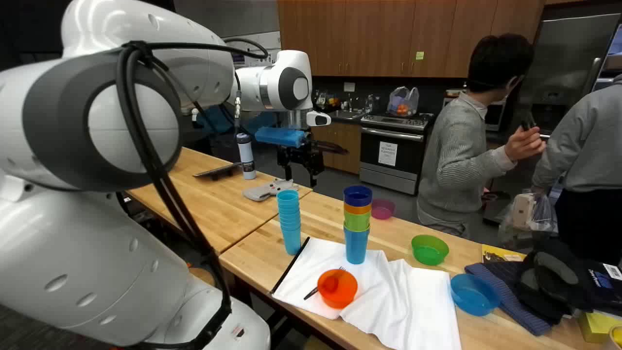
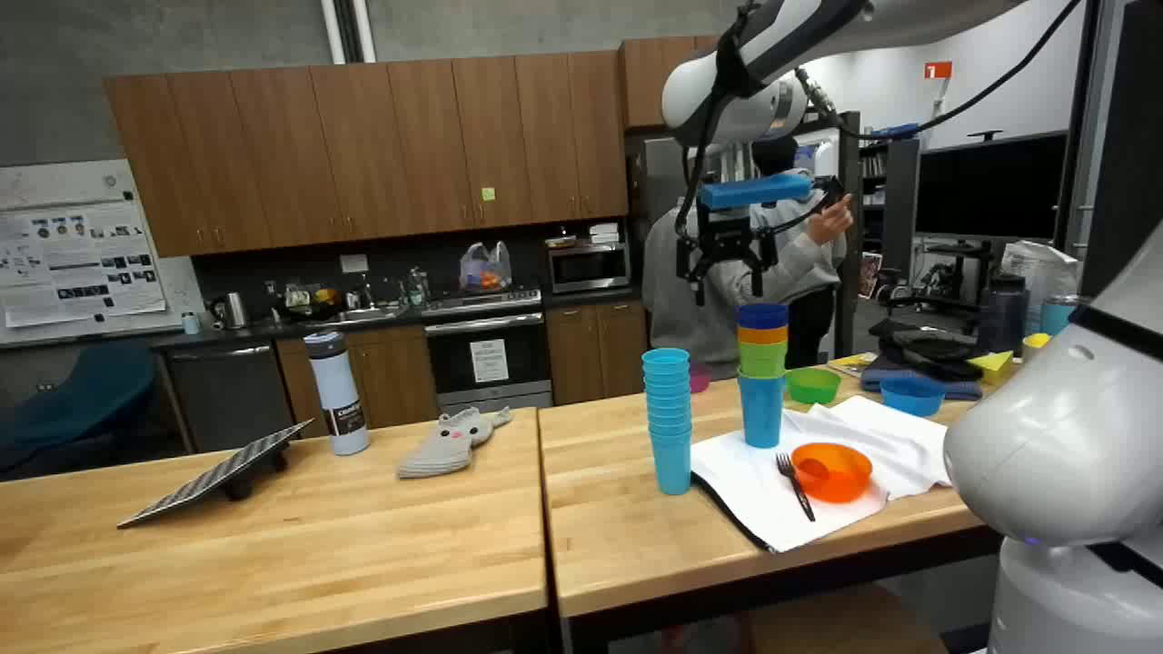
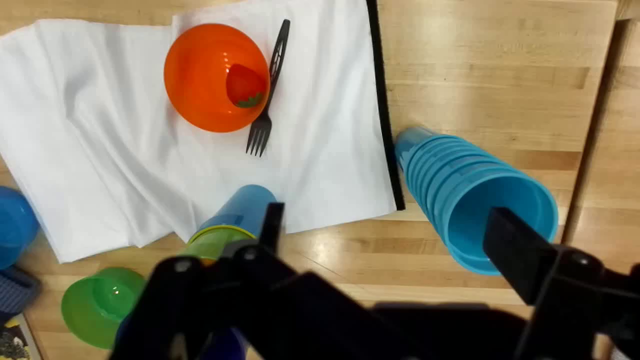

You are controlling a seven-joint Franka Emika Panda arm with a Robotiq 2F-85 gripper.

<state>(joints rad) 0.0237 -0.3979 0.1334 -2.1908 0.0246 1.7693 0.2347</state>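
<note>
My gripper (image 2: 728, 289) hangs in the air above the table, its fingers wide apart with nothing between them. Below it in the wrist view, a stack of light blue cups (image 3: 430, 165) leans into sight under the right finger (image 3: 517, 255). Close to the left finger (image 3: 271, 225) is a mixed stack of cups (image 2: 761, 409), dark blue on top, then orange, green and blue. That stack stands on a white cloth (image 3: 330, 100). An orange bowl (image 3: 200, 75) on the cloth holds a red strawberry (image 3: 242, 82), and a black fork (image 3: 261, 127) lies against the bowl's side.
Green (image 1: 429, 250), blue (image 1: 474, 294) and pink (image 1: 383, 209) bowls stand around the cloth. On the adjoining table are a bottle (image 2: 337, 395), a grey mitt (image 2: 445, 447) and a tilted patterned panel (image 2: 213, 477). Two people stand behind the table, one in a grey sweater (image 1: 452, 155).
</note>
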